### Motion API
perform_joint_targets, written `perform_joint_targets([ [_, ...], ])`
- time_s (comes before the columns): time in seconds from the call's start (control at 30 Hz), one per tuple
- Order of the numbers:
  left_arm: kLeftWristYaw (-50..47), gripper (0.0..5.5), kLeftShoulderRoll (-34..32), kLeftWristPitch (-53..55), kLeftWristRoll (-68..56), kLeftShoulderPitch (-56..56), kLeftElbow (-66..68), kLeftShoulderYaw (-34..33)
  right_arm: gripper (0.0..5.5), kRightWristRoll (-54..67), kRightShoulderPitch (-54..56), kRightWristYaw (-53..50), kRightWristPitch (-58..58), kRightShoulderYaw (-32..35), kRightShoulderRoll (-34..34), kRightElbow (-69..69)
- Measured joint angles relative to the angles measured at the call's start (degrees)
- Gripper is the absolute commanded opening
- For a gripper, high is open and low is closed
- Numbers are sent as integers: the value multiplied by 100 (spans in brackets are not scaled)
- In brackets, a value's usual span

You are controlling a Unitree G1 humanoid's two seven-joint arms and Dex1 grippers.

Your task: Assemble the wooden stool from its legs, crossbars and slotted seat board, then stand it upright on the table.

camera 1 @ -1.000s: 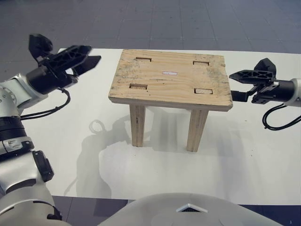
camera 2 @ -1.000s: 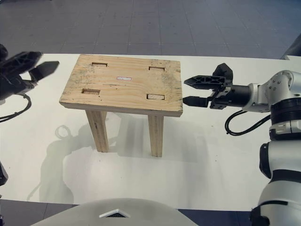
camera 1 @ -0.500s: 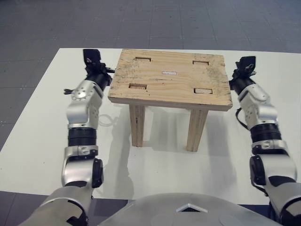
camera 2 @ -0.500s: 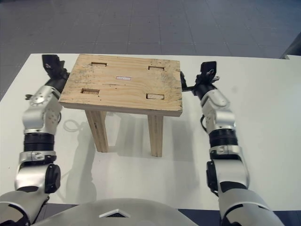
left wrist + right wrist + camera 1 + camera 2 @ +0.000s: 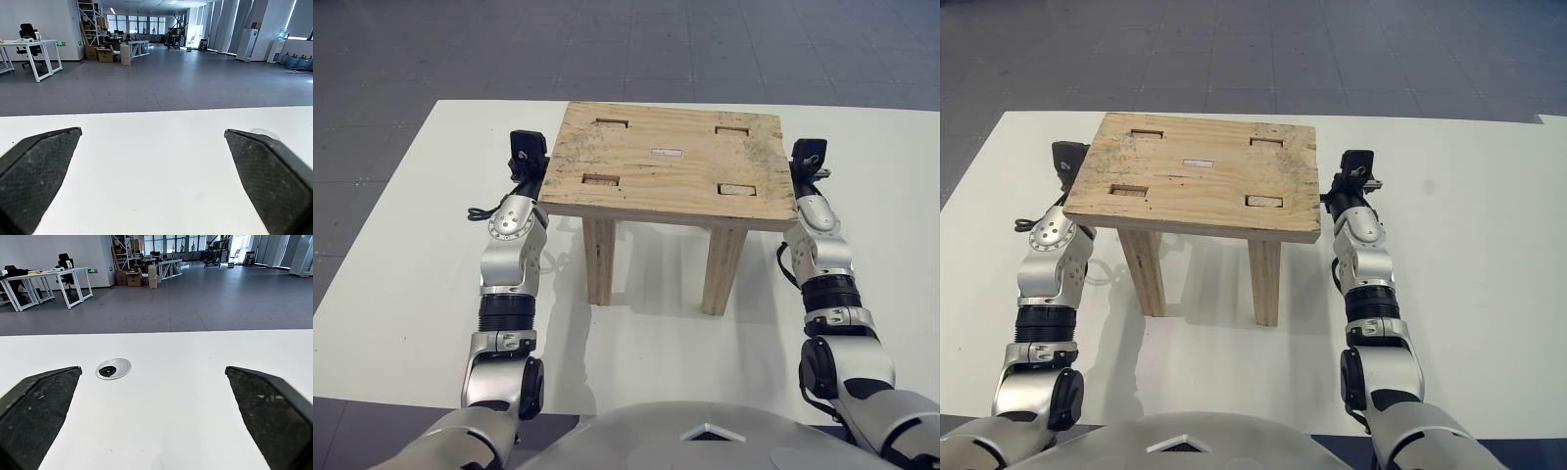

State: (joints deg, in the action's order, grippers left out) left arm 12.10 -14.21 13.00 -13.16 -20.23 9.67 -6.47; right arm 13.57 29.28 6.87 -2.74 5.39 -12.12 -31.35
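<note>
Now the wooden stool (image 5: pixel 666 196) stands upright on a white counter (image 5: pixel 411 245), near its far edge. Its seat board (image 5: pixel 675 162) is a pale, rough-edged rectangle lying flat on top. Four small rectangular slots (image 5: pixel 601 180) are cut through the board, one near each corner, and a small white label (image 5: pixel 666 152) sits at its middle. Two front legs (image 5: pixel 599 259) reach straight down to the counter; the rear legs are hidden behind them and under the board.

Both robot arms stretch forward, one along each side of the stool. The left claw (image 5: pixel 152 130) lies just beside the left edge of the seat board, its two dark fingers (image 5: pixel 39 171) spread wide with bare white counter between them. The right claw (image 5: pixel 153 368) lies just beside the board's right edge, also spread wide and holding nothing. Whether either claw touches the board cannot be told. A round metal disc (image 5: pixel 113 368) is set into the counter ahead of the right claw.
</note>
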Motion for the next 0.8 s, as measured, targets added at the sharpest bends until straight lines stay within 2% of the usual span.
perform_joint_targets([
  [0.4,-32,550,208,281,-226,55,-357,-222,547,-215,142,44,-11,76,32,-196],
  [0.8,-131,550,252,52,5,-326,175,-234,547,-342,601,157,14,206,-36,-558],
])
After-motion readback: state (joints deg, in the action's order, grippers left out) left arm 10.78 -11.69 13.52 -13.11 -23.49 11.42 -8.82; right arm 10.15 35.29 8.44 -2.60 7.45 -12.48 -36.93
